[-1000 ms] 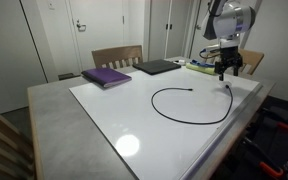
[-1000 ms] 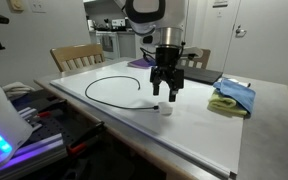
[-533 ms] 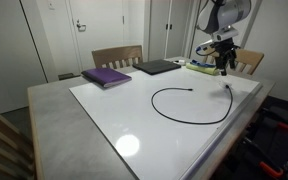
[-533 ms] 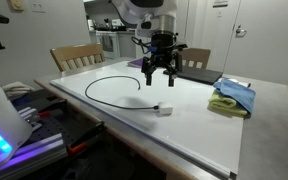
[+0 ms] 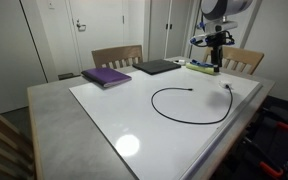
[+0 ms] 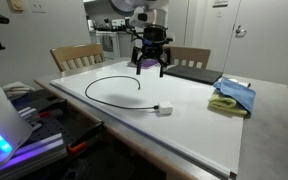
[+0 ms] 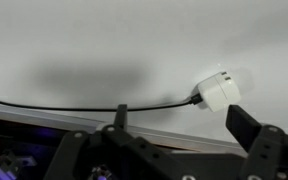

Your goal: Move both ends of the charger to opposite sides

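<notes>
Overhead, the empty gripper [image 6: 151,69] spreads wide; the thin black charger [image 6: 88,91] curls, apparently white-plugged.

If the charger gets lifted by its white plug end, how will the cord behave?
Probably floppy: the charger lies in a loose loop on the white board, so the cord would likely sag and drag behind. The white plug looks blocky, so it should not roll. The thin cord looks light.

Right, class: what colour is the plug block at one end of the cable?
White; the plug block shows best in the wrist view.
</notes>
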You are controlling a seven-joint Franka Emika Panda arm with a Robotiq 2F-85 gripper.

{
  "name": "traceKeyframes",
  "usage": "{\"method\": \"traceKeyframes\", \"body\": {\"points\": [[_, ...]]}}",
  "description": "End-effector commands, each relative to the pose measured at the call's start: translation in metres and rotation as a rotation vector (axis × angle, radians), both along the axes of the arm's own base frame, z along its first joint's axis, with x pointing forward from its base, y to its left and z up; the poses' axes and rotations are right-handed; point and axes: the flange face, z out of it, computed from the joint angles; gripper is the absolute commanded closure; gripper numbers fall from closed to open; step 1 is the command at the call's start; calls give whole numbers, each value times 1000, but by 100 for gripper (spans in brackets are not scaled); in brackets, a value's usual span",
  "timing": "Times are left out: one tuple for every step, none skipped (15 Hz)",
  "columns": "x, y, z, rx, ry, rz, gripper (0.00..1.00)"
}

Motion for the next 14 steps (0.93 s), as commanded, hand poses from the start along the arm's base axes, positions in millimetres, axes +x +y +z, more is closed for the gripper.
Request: {"method": "traceKeyframes", "body": {"points": [[-13,10,11,121,-90,111,0],[-16,12,8,147,-100,130,0],[-19,16,6,169,-108,152,0],[-23,18,4,191,-106,168,0],[-27,21,0,206,-103,184,0],[-31,25,-4,211,-102,200,0],[-35,28,-7,217,-110,220,0],[-38,31,-11,216,-124,243,0],[-26,27,-9,200,-84,201,0],[-28,29,-12,203,-82,204,0],[-27,30,-12,204,-82,202,0],[-27,30,-12,204,-84,201,0],[-25,32,-12,204,-84,207,0],[-22,36,-14,204,-81,208,0]]}}
